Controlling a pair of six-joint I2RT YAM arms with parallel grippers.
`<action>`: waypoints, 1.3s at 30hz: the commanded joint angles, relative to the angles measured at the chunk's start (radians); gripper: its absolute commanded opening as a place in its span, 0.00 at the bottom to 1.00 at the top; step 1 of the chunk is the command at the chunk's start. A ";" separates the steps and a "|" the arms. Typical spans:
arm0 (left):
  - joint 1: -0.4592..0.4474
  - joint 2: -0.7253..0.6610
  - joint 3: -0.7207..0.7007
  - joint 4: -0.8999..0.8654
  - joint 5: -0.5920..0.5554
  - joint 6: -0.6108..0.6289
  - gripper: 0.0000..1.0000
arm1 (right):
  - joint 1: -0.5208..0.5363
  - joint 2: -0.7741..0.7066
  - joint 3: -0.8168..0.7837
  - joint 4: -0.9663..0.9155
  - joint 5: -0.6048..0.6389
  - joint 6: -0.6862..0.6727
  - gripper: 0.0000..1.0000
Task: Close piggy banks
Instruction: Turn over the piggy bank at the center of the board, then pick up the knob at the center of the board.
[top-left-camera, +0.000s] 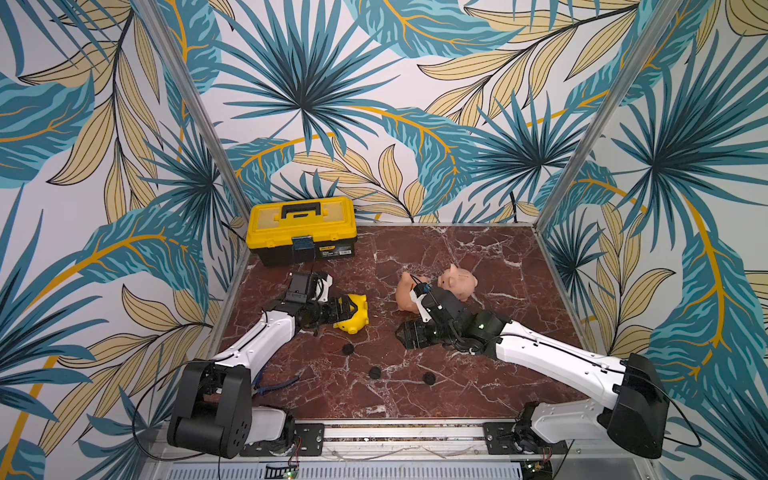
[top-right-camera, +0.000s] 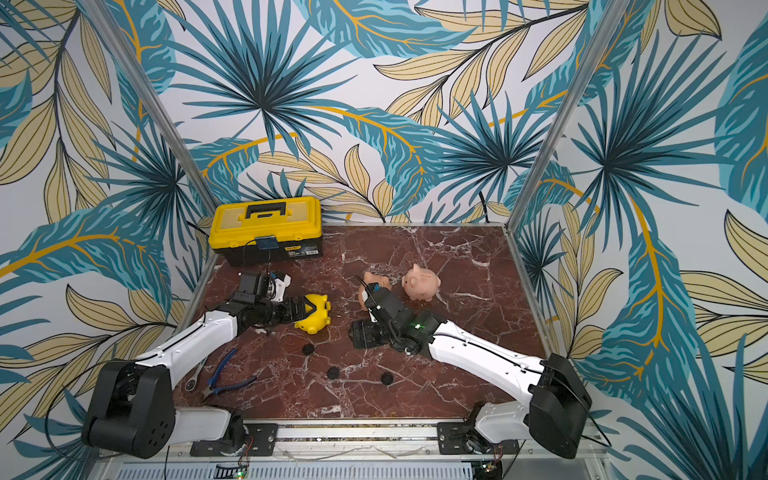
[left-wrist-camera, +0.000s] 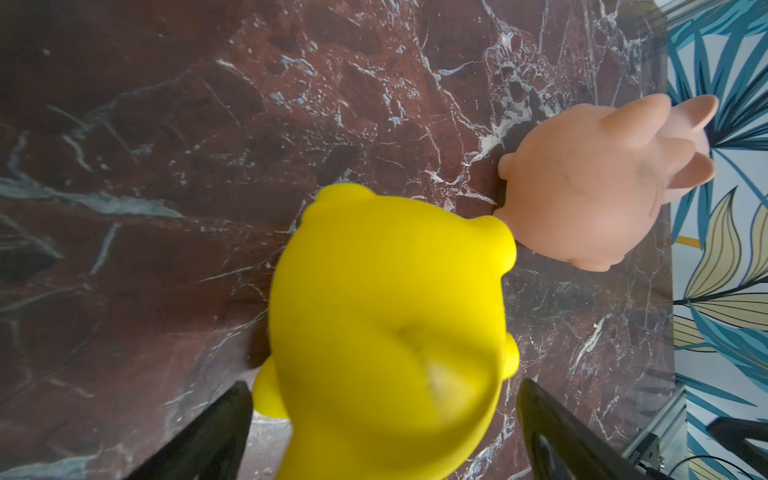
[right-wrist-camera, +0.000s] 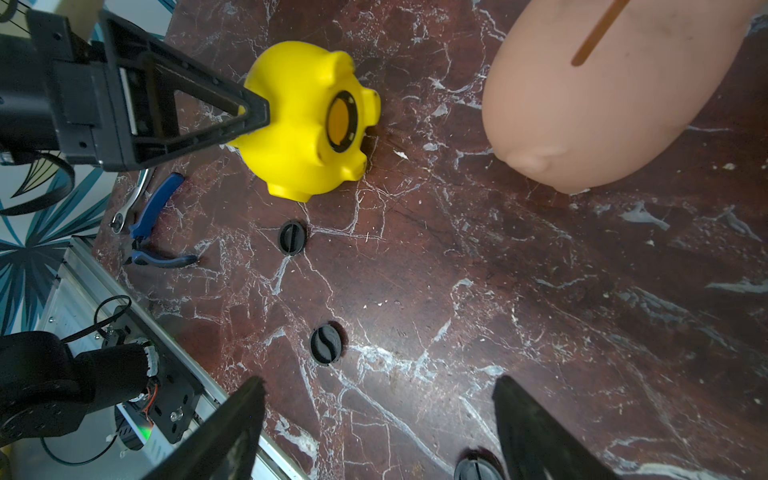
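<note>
Yellow plastic marks the work in both top views. The yellow piggy bank lies on its side left of centre on the bench. The left hand straddles it with jaws wide, apparently to steady it. The peach-orange piggy bank stands upright just right of centre, and the pale pink piggy bank stands upright beside it, farther right. The right hand, also spread and empty, hangs low over the bench, nearer than those two. Three black discs lie nearer still.

The left wrist view shows the yellow body between both fingers, with no squeeze evident.

The right wrist view shows its belly opening unplugged and turned toward the right hand, probably to take a disc.
</note>
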 joint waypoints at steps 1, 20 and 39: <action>0.010 -0.015 0.039 -0.055 -0.060 0.033 1.00 | 0.009 0.002 0.023 -0.034 0.024 0.010 0.87; 0.010 -0.041 0.120 -0.117 -0.151 -0.073 0.99 | 0.203 0.208 0.129 -0.017 0.132 0.103 0.79; 0.023 -0.064 0.093 -0.120 -0.201 -0.064 1.00 | 0.291 0.476 0.270 -0.049 0.085 0.051 0.48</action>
